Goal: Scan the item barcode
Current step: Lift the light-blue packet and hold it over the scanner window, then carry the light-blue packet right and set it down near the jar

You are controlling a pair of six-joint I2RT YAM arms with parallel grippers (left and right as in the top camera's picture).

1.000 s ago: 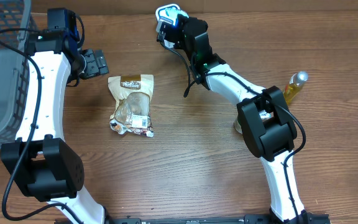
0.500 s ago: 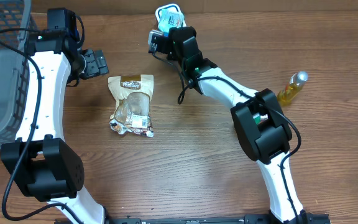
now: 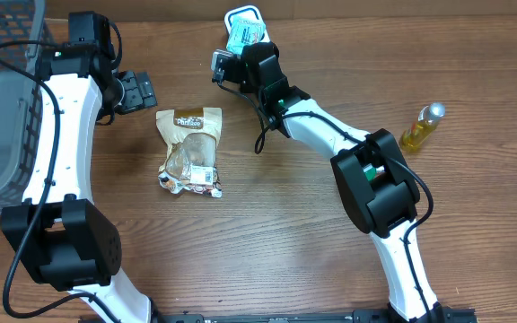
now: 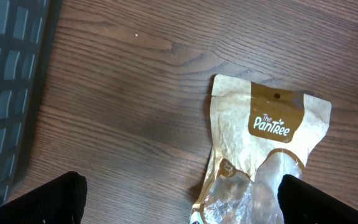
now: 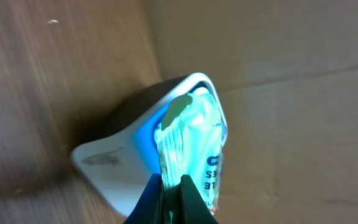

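My right gripper is shut on the item, a thin teal and white packet, pinching its edge. The packet stands right in front of a white barcode scanner with a blue face, at the table's back edge. From overhead, the packet covers most of the scanner, with my right gripper just below it. I cannot make out a barcode. My left gripper hangs open and empty; its black fingers are well above the table, just off the top left corner of a gold Pantree pouch.
The Pantree pouch lies flat left of centre. A grey mesh basket fills the far left. A small yellow bottle lies at the right. A brown cardboard wall rises behind the scanner.
My right wrist has moved down, toward me and slightly left, bringing the packet over the scanner's face. The left arm has stayed still.
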